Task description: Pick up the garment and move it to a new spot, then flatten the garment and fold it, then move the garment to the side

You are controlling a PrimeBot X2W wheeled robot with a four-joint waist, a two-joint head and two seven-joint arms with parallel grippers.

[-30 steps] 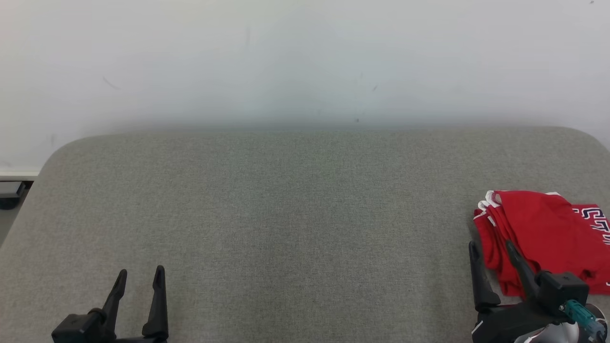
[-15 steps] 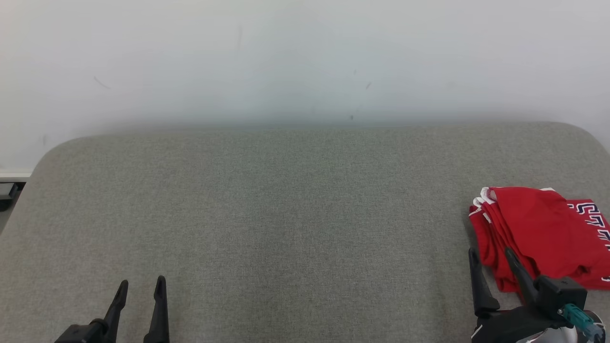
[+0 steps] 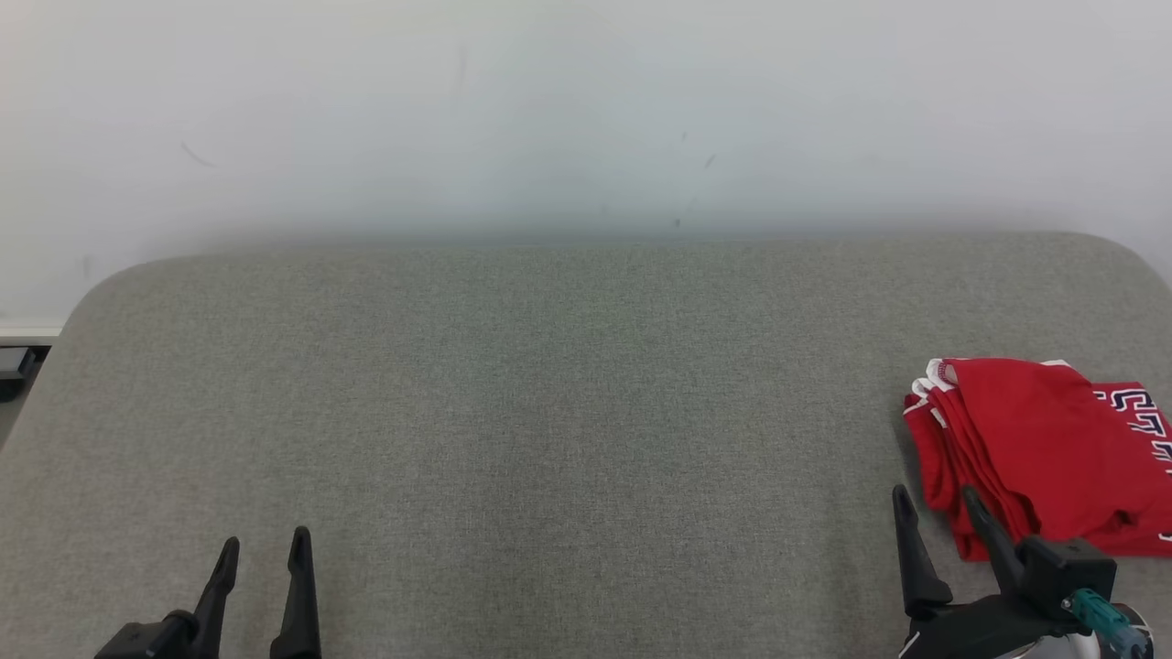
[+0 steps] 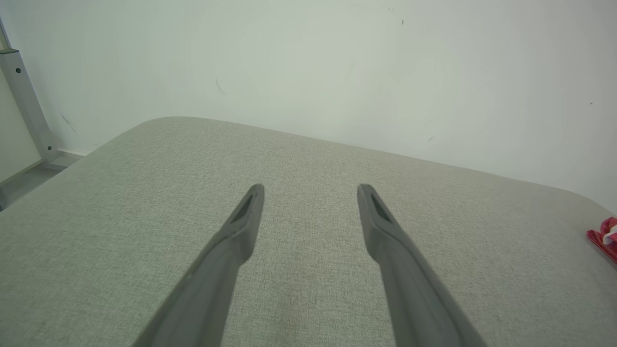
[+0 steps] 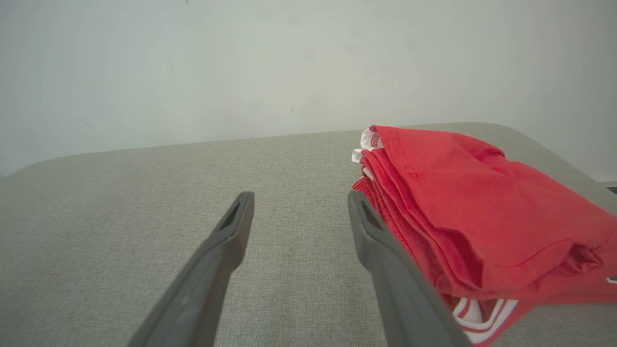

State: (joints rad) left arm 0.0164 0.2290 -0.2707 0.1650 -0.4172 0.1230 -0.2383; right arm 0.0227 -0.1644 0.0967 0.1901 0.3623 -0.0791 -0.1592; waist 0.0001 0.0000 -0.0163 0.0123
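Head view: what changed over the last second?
The left tool and right tool drew back slightly toward the view's bottom edge, both open and empty. The whole view also shifted a little. The garment lies as before on the table.

- Table top (image 3: pixel 549 412): grey woven cloth covering, matt, with a fine, even grain to the weave.
- Garment (image 3: pixel 1035 439): red cloth, soft and matt, with white ribbed trim and stitched hems.
- Left gripper (image 3: pixel 265 537) and Right gripper (image 3: pixel 936 492): dark fingers, plastic by the look, smooth and matt.
- Wall (image 3: pixel 586 110): pale, smooth, matt, with a few faint scuffs.
- Post (image 4: pixel 26 103): grey metal with a dull sheen.
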